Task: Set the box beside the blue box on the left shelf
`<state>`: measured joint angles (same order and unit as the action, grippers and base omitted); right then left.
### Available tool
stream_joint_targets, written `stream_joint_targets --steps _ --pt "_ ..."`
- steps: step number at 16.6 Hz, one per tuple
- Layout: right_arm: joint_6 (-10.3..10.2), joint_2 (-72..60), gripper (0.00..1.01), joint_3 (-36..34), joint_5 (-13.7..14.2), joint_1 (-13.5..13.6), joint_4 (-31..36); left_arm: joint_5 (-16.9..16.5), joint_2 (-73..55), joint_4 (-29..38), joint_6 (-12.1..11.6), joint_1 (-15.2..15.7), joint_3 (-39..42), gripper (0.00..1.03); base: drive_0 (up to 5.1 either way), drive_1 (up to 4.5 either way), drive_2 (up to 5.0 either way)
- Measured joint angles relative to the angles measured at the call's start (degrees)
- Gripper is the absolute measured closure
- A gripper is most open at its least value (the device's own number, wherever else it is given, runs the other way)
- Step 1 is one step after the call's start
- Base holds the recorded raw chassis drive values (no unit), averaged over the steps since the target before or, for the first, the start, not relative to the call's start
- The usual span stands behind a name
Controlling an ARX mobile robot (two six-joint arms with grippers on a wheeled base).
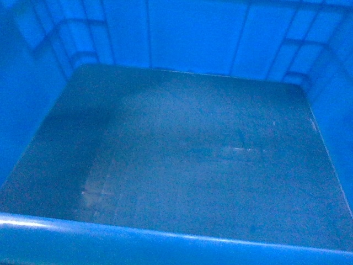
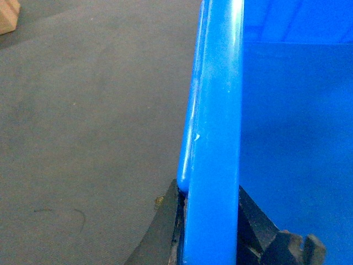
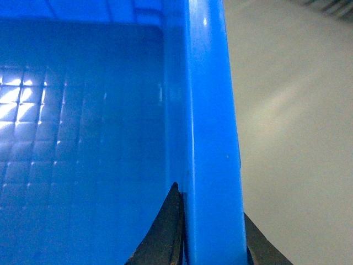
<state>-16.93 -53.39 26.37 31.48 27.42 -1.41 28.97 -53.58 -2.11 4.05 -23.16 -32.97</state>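
The box fills the whole head view, empty inside, near rim along the bottom edge. Each side rim is pinched: left gripper clamps it at the bottom of its view, right gripper does the same in its own. So it looks picked up and carried, I'd guess. No shelf or other blue box visible, so placing is all left. Grey floor beside it, something wooden upper left.

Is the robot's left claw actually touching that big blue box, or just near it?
Touching. The left wrist view shows the left gripper with one dark finger on each side of the box rim, pressed against it.
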Motion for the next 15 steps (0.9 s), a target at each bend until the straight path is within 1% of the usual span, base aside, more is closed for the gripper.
stream_joint_targets --steps 15 --pt "0.0 0.0 0.91 0.0 0.0 0.0 0.0 0.0 0.0 0.0 0.0 0.0 0.0 0.86 -1.7 -1.72 -1.7"
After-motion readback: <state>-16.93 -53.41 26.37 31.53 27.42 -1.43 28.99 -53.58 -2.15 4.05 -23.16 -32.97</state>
